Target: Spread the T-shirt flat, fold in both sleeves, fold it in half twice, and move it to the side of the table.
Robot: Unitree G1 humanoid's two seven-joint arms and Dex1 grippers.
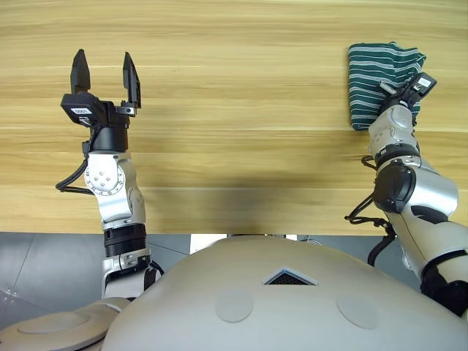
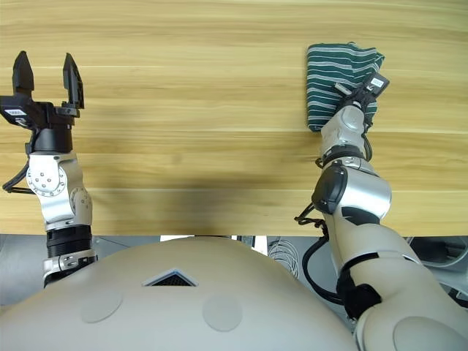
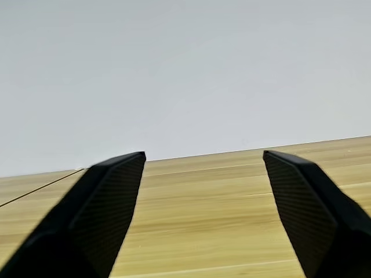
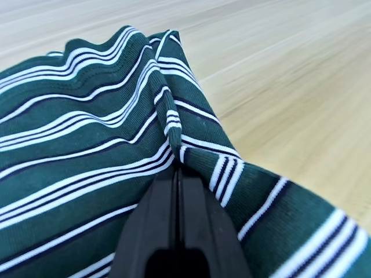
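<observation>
Two arms are seen over the near table edge in the head view. The left gripper [image 1: 104, 63] is held above bare wood with its fingers spread wide and nothing between them. The T-shirt [image 1: 380, 73] is found well apart from it, on the robot's right half of the table [image 1: 234, 146]. It is folded into a compact striped bundle whose long axis runs away from the robot. The right arm is laid straight up to the bundle's near end, so the right arm is plainly the nearer one.

In the left wrist view, the two dark fingers [image 3: 98, 214] are shown wide apart, with only table planks and a pale wall between them.

In the right wrist view, the right gripper [image 4: 177, 174] is seen pressed together on a raised ridge of striped cloth. The bundle extends ahead of the fingertips. The folding is judged finished. Only the carry outward to the side appears left, and it is judged a job for the right arm alone.
</observation>
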